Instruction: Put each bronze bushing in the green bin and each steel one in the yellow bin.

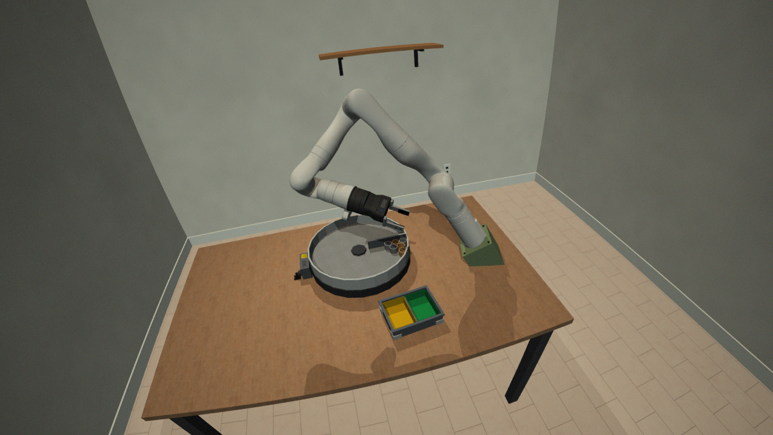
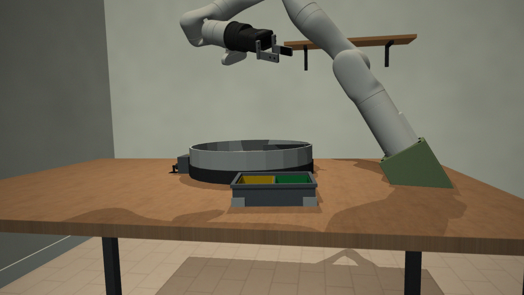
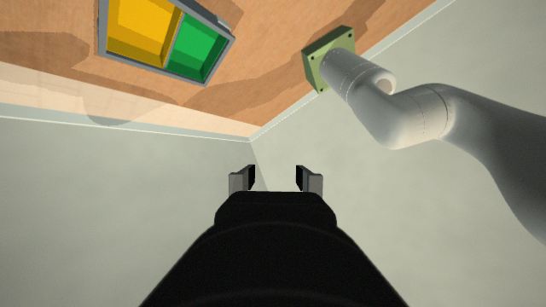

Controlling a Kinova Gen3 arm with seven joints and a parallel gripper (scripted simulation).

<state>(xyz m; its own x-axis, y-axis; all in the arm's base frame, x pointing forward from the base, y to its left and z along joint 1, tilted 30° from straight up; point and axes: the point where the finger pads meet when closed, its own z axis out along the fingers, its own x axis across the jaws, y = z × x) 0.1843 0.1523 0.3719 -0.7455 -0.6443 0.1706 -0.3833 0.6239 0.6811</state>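
A round grey turntable [image 1: 356, 275] [image 2: 249, 157] stands mid-table. Several bushings [image 1: 396, 246], bronze and steel, are bunched at its right rim beside a dark guide bar [image 1: 384, 241]. The bin tray [image 1: 438, 310] [image 2: 272, 198] [image 3: 101, 34] stands in front of the turntable, with a yellow bin [image 1: 398, 313] [image 2: 255, 179] [image 3: 136, 26] on the left and a green bin [image 1: 423, 304] [image 2: 293, 179] [image 3: 194, 49] on the right. My gripper [image 1: 400, 215] [image 2: 280, 53] [image 3: 275, 173] is open and empty. It is held level, high above the turntable's right rear edge, pointing right.
The arm's green base [image 1: 481, 253] [image 2: 415, 166] [image 3: 326, 51] stands on the table's right rear. A small motor box [image 1: 304, 264] [image 2: 182, 161] sits at the turntable's left. A wall shelf [image 1: 381, 51] [image 2: 351, 40] hangs behind.
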